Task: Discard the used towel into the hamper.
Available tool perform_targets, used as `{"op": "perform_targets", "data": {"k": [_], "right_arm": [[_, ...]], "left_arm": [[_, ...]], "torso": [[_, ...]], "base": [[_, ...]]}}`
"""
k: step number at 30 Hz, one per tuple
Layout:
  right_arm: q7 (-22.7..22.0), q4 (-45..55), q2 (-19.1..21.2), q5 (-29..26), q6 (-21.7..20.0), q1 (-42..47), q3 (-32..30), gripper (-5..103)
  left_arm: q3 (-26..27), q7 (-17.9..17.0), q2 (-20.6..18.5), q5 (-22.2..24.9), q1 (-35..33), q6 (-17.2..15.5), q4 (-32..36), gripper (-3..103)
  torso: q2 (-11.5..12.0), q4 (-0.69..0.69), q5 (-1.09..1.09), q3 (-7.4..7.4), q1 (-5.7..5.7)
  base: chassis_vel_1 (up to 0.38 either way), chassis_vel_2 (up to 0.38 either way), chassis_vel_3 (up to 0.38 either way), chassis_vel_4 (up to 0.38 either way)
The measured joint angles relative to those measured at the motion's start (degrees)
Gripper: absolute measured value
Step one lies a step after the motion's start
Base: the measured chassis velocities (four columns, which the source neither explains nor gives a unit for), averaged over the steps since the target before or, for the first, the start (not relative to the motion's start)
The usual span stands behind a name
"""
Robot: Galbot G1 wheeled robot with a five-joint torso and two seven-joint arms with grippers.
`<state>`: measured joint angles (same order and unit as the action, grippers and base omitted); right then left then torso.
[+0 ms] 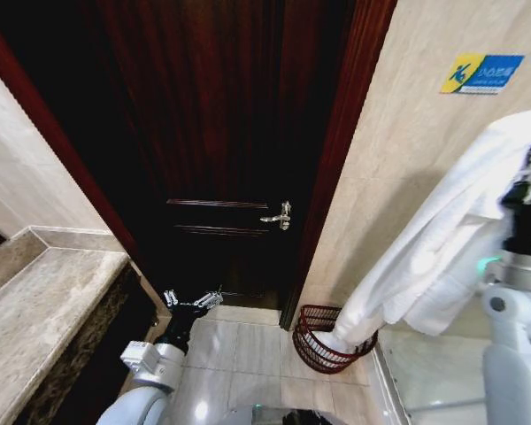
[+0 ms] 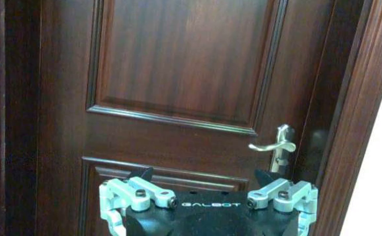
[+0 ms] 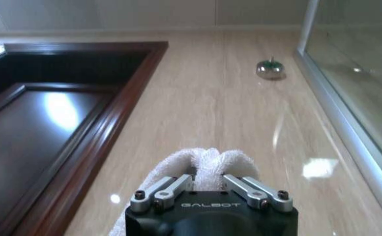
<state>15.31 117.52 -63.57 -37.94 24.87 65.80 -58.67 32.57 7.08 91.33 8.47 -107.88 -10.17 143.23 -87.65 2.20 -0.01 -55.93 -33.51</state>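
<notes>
Fluffy white terry-cloth towel (image 1: 425, 257), open woven-slat hamper (image 1: 323, 341) — glossy dark wood door (image 1: 221, 133), polished metal handle (image 1: 279, 215), shiny tiled floor (image 1: 248, 354).

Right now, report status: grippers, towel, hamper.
Right gripper shut on towel, held high by the wall. Towel's lower end hangs into the hamper. Left gripper open, idle, low before the door. Nothing in the way.

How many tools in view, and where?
2. Left tool low before the door, open, empty. Right tool raised at right, shut on the towel hanging into the hamper.
</notes>
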Motion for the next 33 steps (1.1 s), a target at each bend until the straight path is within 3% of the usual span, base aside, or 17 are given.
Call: {"op": "perform_targets", "data": {"k": [17, 33], "right_arm": [[5.49, -8.57, -6.16, 4.07, 7.59, 3.89, 3.73, 8], [5.66, -18.05, -10.85, 8.86, 12.68, 5.77, 6.66, 8]], "left_arm": [[0.00, 0.00, 0.00, 0.00, 0.00, 0.00, 0.00, 100], [0.00, 0.00, 0.00, 0.00, 0.00, 0.00, 0.00, 100]], "torso": [[-0.01, 0.00, 0.01, 0.00, 0.00], [-0.01, 0.00, 0.01, 0.00, 0.00]], "base": [[0.000, 0.000, 0.000, 0.000], [0.000, 0.000, 0.000, 0.000]]}}
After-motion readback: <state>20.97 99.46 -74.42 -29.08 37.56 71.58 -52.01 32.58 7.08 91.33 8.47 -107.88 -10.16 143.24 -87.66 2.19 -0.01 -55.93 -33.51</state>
